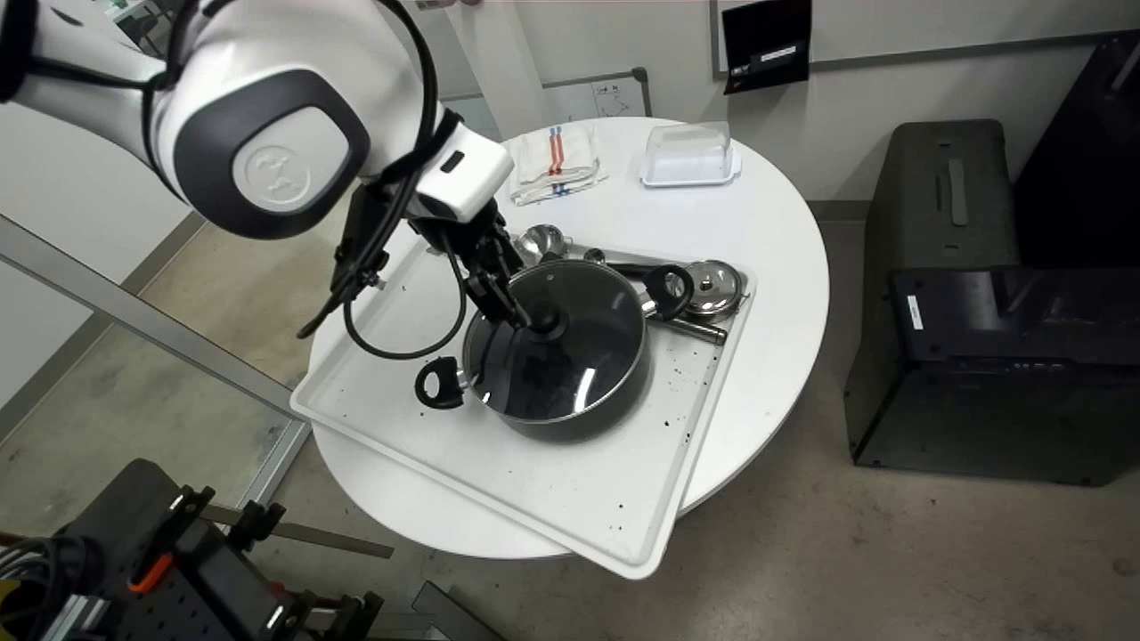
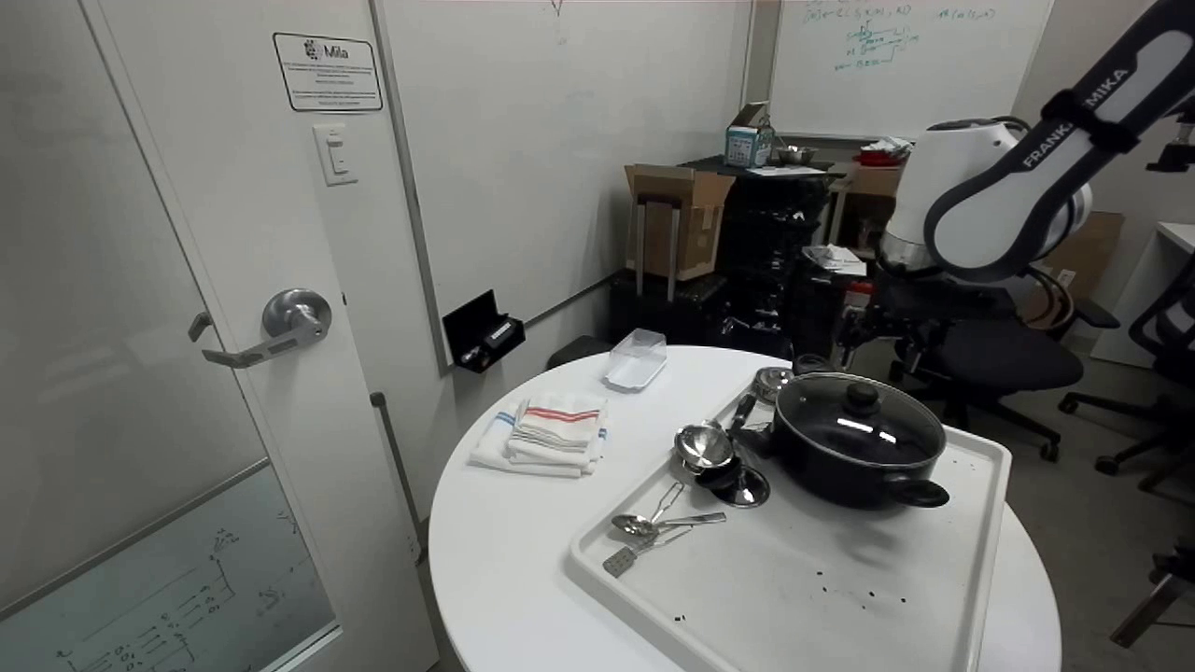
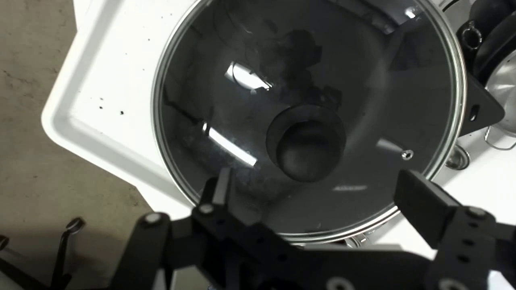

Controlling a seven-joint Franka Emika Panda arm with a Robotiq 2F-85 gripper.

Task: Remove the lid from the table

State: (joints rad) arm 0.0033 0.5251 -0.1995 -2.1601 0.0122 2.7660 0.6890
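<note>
Table: under the pot, partly covered from sight.
Tray: directly beneath the pot, one corner past the table's edge; a shove could shift it.
Pot: sideways pressure might slide it; its inside I cannot make out.
Lid: on top of the pot; an off-centre pinch could tip or drop it. My wrist view cuts off one edge.
Gripper: near the pot's knob, fingers spread wide, holding nothing; I cannot judge their clearance over the lid.
Steel utensils: just beside the pot, where a swinging lid might catch.
Knob: over the pot's middle; closing short of it would likely miss.
</note>
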